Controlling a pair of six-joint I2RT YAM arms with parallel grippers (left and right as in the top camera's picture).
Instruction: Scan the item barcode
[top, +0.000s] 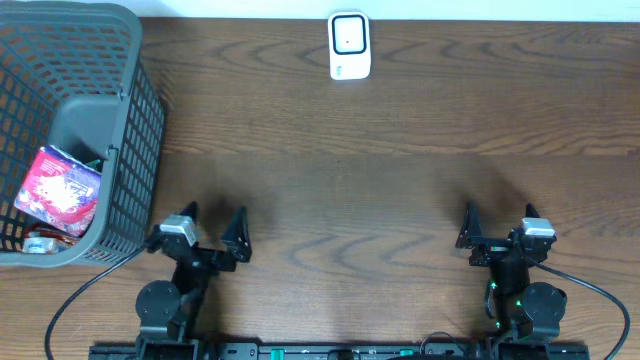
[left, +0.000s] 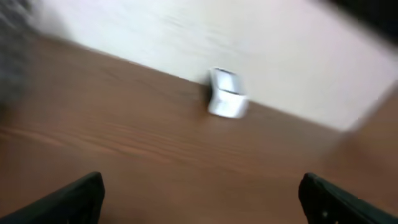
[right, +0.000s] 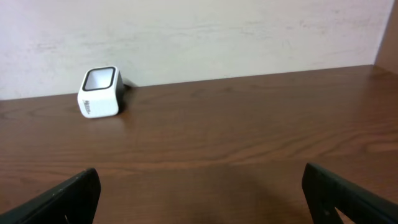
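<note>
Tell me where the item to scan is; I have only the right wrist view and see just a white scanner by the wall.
Observer: In the grey basket at the table's left end lies a red packet.
Operator: Is the left hand holding anything?
Observer: No, it stands open and empty, just right of the basket.
Operator: Anything else in there?
Observer: A smaller item peeks out beside the packet, too hidden to identify.
</note>
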